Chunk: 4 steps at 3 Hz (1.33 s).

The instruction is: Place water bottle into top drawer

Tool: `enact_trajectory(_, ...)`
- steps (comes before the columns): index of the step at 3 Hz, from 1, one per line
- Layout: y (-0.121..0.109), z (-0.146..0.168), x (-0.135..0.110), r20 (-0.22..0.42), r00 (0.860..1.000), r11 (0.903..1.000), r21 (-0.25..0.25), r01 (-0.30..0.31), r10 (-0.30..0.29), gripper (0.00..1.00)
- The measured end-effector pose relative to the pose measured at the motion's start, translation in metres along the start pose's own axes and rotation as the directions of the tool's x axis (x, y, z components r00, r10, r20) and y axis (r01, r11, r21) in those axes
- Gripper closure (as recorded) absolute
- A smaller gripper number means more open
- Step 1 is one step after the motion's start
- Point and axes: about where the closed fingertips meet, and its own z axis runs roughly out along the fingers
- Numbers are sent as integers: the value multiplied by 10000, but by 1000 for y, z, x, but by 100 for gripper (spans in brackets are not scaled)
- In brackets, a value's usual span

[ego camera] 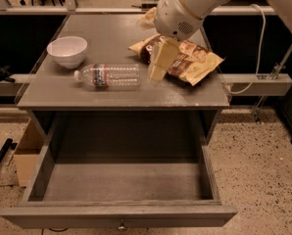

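The small clear ribbed plastic water bottle (109,76) lies on its side on the grey wooden desk (111,33), with its white cap pointing left towards a round white bowl (66,51). Its label band is red, blue and white, but the print cannot be read. To its right lies a crinkled tan and brown snack bag (195,62), whose lettering is also too blurred to make out.

The pale yellow claw (156,73) hangs tip-down from the robot's bulky white arm (185,9), just beside the bottle's base and in front of the bag's left edge. It shows as one cream slab, but it is fully open. The bottle rests on the desk, not lifted.

Below the desk's front edge, the wide shallow grey top drawer (121,214) is pulled fully out, with a small metal knob (121,226) on its front panel. A cardboard box (26,155) sits on the speckled floor (254,170) to the left.
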Motion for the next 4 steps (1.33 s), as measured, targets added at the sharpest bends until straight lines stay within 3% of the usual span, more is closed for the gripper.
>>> enact_trajectory(1, -7, 22, -40, -93, 9978, 9977, -197, 650, -652, 0)
enact_trajectory(2, -5, 22, -47, -116, 9968, 9967, -186, 787, -789, 0)
enact_trajectory(4, 6, 8, -27, -326, 9979, 9983, 121, 571, -566, 0)
